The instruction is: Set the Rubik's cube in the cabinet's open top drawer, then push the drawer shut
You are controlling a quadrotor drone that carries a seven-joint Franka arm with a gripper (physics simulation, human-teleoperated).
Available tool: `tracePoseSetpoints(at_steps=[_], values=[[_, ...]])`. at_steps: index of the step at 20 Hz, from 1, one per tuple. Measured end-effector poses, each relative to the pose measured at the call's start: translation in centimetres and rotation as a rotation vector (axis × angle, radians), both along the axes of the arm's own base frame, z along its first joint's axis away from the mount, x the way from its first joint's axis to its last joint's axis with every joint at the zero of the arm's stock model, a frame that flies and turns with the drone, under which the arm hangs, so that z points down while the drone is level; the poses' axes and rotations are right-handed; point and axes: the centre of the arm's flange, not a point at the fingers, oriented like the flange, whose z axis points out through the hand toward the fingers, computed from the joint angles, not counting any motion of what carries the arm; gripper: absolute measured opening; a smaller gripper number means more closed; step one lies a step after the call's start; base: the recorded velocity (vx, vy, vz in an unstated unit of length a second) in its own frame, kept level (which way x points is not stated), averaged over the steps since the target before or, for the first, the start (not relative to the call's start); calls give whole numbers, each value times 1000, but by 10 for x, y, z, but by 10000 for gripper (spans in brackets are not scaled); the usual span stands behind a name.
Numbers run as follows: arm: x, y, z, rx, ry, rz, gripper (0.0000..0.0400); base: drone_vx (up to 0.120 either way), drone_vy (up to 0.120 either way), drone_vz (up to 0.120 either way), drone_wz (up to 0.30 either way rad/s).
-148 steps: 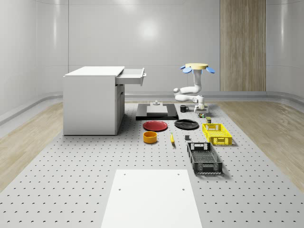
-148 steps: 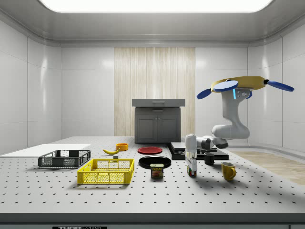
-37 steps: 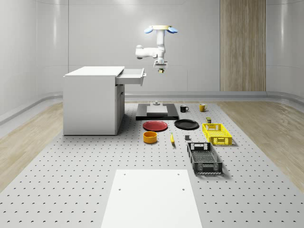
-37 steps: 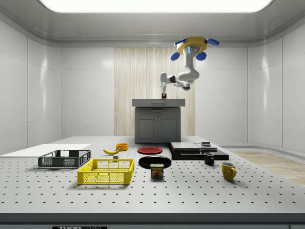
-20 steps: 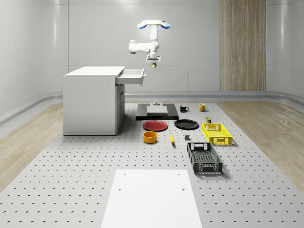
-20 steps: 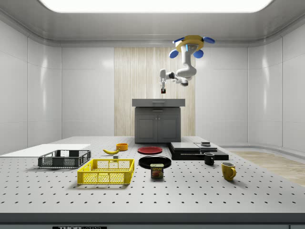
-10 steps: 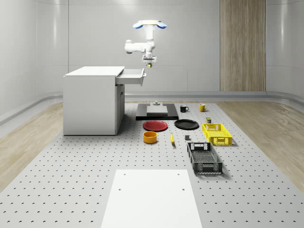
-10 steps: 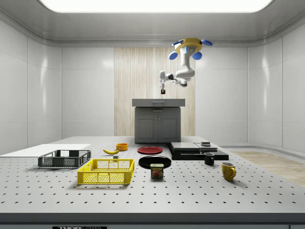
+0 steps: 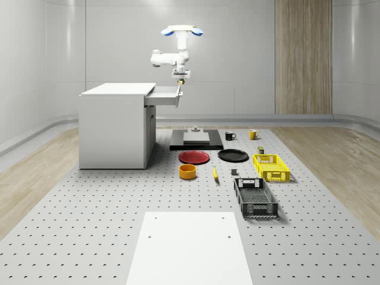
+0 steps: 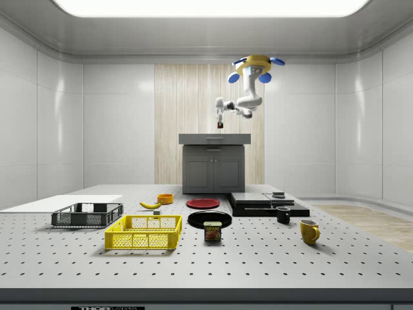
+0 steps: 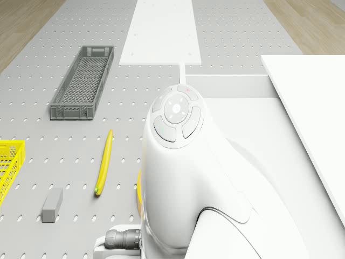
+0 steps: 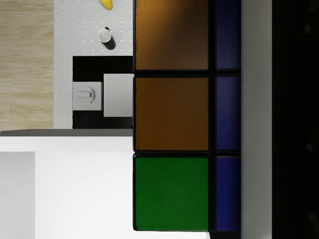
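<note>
Grey perforated tabletop (image 9: 89, 225) spreads across the room, with a white cabinet (image 9: 113, 127) standing on it toward the whole-scene view's left. The cabinet's top drawer (image 9: 166, 96) is pulled open toward the whole-scene view's right. The drone (image 9: 182, 30), with blue rotors and a yellowish top, hovers high in the air above the drawer's outer end, its white arm (image 9: 167, 57) bent and hanging beneath it. The gripper (image 9: 180, 82) points straight down just over the drawer's front edge, its two fingers clamped on the Rubik's cube (image 12: 172, 119), which is held in the air above the drawer and not yet inside it; the wrist view shows orange, green and blue tiles up close, with the drawer's white interior (image 12: 70, 189) below. Elsewhere on the table lie a black crate (image 9: 255, 198), a yellow crate (image 9: 271, 167), a red plate (image 9: 194, 157), a black plate (image 9: 233, 155), and a banana (image 11: 104, 162).
</note>
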Motion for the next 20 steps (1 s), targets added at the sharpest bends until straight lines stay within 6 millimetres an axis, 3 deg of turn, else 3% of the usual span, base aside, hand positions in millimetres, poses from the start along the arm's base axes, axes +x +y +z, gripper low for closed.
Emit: tracePoseSetpoints(at_steps=[20], values=[[0, 0, 0, 0, 0, 0, 325, 0, -120, 0, 0]])
